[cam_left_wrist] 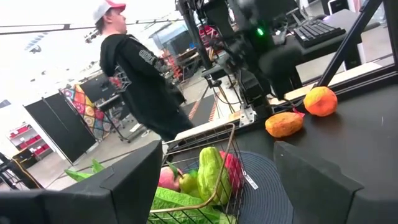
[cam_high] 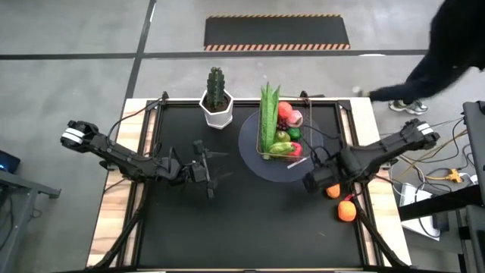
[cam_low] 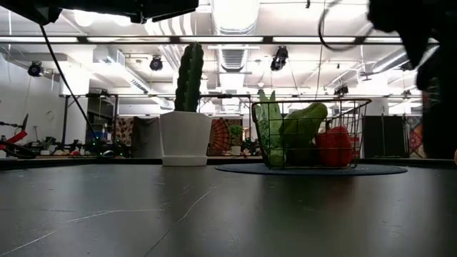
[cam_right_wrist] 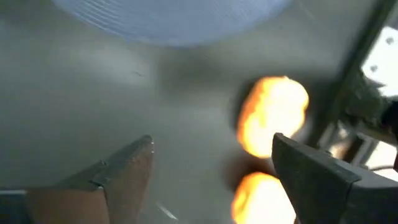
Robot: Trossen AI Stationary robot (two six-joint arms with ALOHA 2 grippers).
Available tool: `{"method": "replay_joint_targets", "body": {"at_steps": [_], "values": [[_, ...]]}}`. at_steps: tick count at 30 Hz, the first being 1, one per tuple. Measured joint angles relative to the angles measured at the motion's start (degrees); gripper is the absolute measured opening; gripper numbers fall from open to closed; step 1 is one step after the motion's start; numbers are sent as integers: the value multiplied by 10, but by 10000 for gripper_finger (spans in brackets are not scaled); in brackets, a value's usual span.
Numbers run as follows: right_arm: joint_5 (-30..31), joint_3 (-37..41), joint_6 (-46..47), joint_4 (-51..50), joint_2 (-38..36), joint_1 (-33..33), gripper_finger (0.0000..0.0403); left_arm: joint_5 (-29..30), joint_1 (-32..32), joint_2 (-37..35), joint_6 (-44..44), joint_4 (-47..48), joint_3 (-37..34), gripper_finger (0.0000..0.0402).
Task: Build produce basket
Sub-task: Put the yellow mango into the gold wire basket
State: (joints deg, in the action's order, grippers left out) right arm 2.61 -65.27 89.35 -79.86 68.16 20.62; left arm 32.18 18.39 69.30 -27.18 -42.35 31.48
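The wire basket [cam_high: 279, 144] stands on a round grey plate [cam_high: 250, 148] right of the table's centre. It holds long green leaves [cam_high: 268, 114], a pink peach [cam_high: 286, 114], a green pear, and red and purple pieces. Two orange fruits [cam_high: 333, 191] [cam_high: 347, 211] lie on the table near its right edge. My right gripper [cam_high: 312, 182] hovers open just left of them, and its wrist view shows both fruits [cam_right_wrist: 273, 115] [cam_right_wrist: 261, 199] beside one finger. My left gripper [cam_high: 206, 173] waits open at mid-table, facing the basket [cam_left_wrist: 205, 180].
A white pot with a cactus [cam_high: 217, 102] stands at the far edge, left of the plate. A person [cam_high: 432, 61] moves beyond the table's far right corner. The black mat's near half [cam_high: 242, 235] is bare but for the orange fruits.
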Motion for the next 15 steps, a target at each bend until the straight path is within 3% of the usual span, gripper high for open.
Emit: {"method": "replay_joint_targets", "body": {"at_steps": [7, 15], "values": [[-49, 111, 52, 16, 24, 19, 352, 0, 0, 0, 0, 11, 0, 290], [-57, 196, 60, 81, 29, 19, 358, 0, 0, 0, 0, 14, 0, 290]]}}
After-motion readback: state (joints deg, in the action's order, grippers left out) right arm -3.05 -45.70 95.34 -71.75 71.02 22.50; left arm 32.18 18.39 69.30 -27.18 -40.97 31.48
